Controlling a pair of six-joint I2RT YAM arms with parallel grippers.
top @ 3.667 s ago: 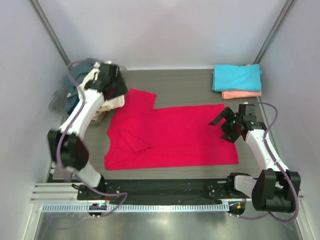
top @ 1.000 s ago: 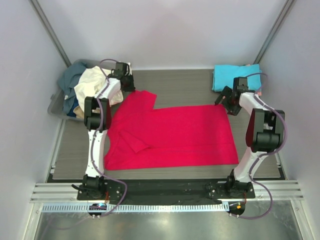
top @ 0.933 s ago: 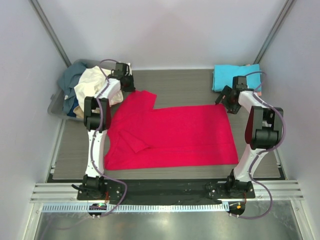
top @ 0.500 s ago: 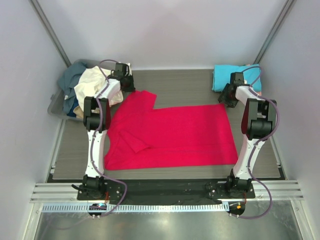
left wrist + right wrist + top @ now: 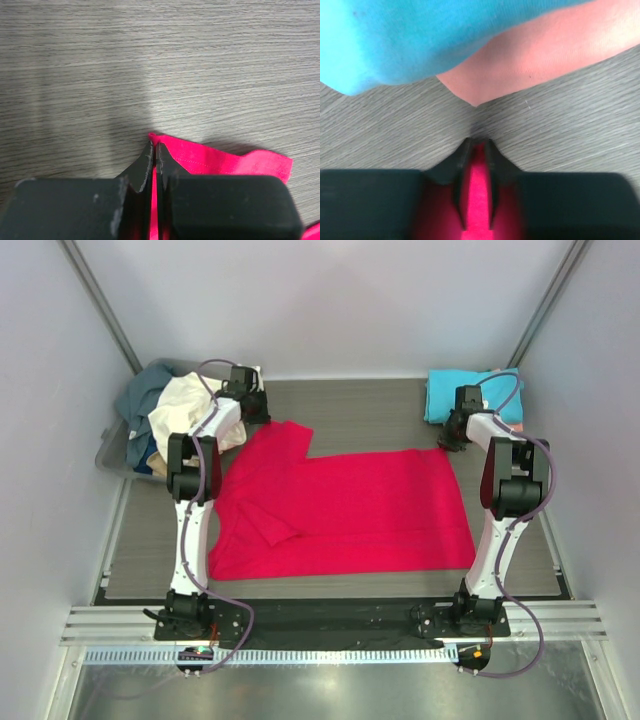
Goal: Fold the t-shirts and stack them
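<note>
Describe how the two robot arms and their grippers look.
The left arm and right arm have white links, black joints and a mauve cable looping alongside. The left gripper and right gripper are black, each with two tapered fingers.

spread t-shirt (image 5: 340, 510) lies flat mid-worktop (image 5: 370, 410). Two folded t-shirts (image 5: 440, 400) are stacked one on the other at the far right corner, just behind its far right corner. tub (image 5: 108, 452) sits at the far left corner, loose t-shirts (image 5: 185, 405) heaped in it.
</note>
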